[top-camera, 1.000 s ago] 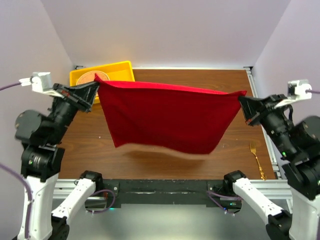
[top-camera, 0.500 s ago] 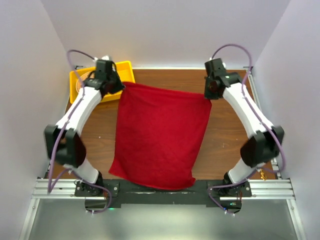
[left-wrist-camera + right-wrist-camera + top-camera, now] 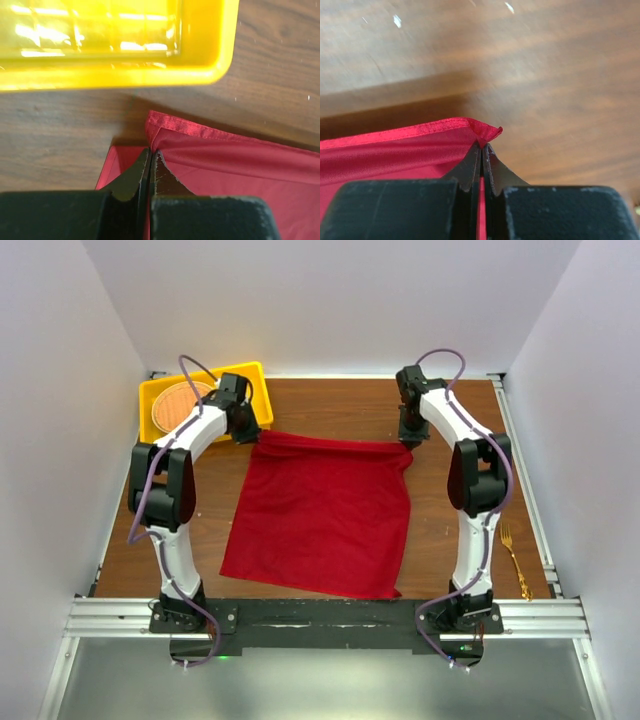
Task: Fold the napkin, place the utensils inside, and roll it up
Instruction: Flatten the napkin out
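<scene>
The red napkin (image 3: 320,525) lies spread over the middle of the desk (image 3: 440,530). The left claw (image 3: 151,154) pinches its far-left corner beside the yellow tray (image 3: 150,70); the right claw (image 3: 482,147) pinches the far-right corner. The gold fork (image 3: 514,560) lies at the near right, apart from the napkin.

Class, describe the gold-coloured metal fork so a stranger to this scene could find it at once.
Follow the right edge of the brown wooden table towards the near corner. Right of the right arm lies the slender gold-coloured metal fork, tines pointing away. Unlike the bright red cloth napkin and yellow plastic tray, it is thin and shiny.
</scene>
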You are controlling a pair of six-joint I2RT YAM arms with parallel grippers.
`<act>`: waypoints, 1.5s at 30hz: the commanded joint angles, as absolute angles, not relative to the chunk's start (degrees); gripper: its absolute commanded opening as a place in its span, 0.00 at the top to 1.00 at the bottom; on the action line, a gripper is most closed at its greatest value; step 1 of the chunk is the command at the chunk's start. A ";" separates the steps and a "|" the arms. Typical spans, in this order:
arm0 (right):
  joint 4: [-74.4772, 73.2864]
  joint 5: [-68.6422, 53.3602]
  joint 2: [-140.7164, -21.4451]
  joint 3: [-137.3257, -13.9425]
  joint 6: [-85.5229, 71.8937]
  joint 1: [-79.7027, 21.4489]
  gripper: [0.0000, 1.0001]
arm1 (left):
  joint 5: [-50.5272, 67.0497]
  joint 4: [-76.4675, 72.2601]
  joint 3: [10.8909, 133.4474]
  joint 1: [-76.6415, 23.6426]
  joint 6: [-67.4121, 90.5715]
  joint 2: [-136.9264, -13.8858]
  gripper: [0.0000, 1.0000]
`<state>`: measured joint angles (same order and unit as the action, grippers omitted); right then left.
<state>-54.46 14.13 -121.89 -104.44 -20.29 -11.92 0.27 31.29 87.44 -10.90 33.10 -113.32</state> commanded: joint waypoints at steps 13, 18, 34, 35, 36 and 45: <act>-57.39 5.81 -135.17 -129.19 -18.20 -11.78 0.99 | -6.68 31.02 94.83 -8.17 30.15 -116.02 1.00; -60.11 4.21 -133.16 -129.91 -17.49 -11.78 0.48 | -8.43 33.66 95.01 -7.82 29.62 -114.61 0.88; -53.52 -2.54 -90.38 -70.95 -16.70 -11.86 0.28 | -0.98 30.59 65.93 -15.27 27.59 -85.45 0.46; -53.35 -4.03 -88.44 -68.84 -16.87 -11.95 0.28 | -0.27 29.98 62.87 -16.51 27.86 -84.99 0.46; -53.18 -4.39 -86.76 -65.08 -17.22 -12.13 0.29 | 1.39 29.45 61.54 -17.74 28.82 -84.56 0.46; -50.73 -9.55 -76.20 -51.16 -24.43 -12.30 0.32 | 7.21 24.70 47.38 -22.85 38.23 -84.91 0.55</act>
<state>-54.48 -2.81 -78.37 -54.15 -20.47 -12.10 5.17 27.64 50.24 -23.24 33.45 -86.35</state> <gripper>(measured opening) 0.687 0.458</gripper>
